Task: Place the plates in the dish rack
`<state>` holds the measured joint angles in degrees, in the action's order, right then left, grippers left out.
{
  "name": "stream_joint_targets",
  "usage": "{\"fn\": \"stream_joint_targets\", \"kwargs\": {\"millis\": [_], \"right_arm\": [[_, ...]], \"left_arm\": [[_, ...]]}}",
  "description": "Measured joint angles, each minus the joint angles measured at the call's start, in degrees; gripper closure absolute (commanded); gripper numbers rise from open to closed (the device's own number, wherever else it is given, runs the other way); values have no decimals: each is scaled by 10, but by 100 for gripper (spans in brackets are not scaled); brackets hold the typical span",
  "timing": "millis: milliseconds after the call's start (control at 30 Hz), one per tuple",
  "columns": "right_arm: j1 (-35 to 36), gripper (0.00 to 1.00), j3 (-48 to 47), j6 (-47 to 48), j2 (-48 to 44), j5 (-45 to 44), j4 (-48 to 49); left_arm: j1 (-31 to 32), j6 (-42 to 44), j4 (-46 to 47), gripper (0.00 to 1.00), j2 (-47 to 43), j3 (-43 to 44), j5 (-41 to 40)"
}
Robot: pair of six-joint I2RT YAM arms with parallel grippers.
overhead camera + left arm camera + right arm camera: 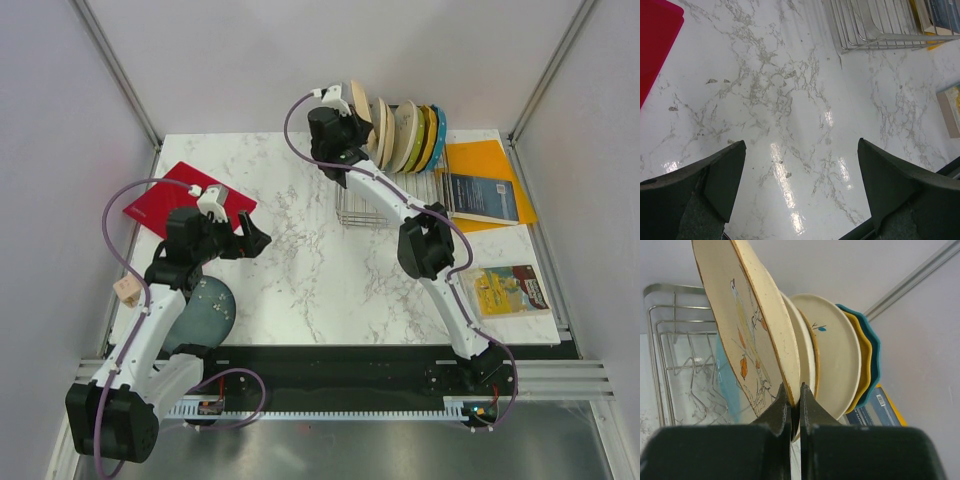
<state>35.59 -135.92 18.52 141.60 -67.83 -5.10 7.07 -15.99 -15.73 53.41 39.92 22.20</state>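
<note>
Cream bird plate [740,325] upright at wire rack [365,207]; dark speckled plate [212,308] flat, apart.

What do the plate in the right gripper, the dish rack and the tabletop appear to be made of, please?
The gripped plate: likely ceramic, matte cream glaze, thick speckled rim, painted bird.
The dish rack: metal wire, bright silver sheen.
The tabletop: glossy marble look, grey veins, light glare; stone or laminate, cannot tell.

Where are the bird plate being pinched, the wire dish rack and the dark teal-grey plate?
bird plate [747,335]: right wrist view, on its drawn face.
dish rack [865,20]: left wrist view, on its wire base.
dark teal-grey plate [212,312]: top external view, on the part showing beside the left arm.
</note>
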Motion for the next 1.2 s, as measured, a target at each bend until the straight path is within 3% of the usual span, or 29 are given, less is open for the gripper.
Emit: {"fn": "stream_joint_targets", "kwargs": {"millis": [400, 433, 533, 633, 1033, 1167, 1200], "right_arm": [[4, 100, 1, -33, 36, 10, -35], [4, 97, 2, -36, 37, 10, -36], [4, 65, 1, -43, 39, 10, -38], [5, 49, 3, -47, 39, 5, -34], [13, 42, 42, -38, 7, 0, -26], [48, 41, 143, -47, -98, 47, -33], [63, 37, 189, -56, -145, 82, -38]], "left_arm": [[-2, 0, 0, 0, -9, -7, 0], [-2, 0, 0, 0, -9, -7, 0], [-2, 0, 0, 0, -9, -7, 2], [-2, 0, 0, 0, -9, -7, 3], [-2, 1, -9, 0, -8, -2, -12], [-7, 7, -53, 0, -5, 41, -87], [-13, 8, -61, 0, -4, 56, -108]]}}
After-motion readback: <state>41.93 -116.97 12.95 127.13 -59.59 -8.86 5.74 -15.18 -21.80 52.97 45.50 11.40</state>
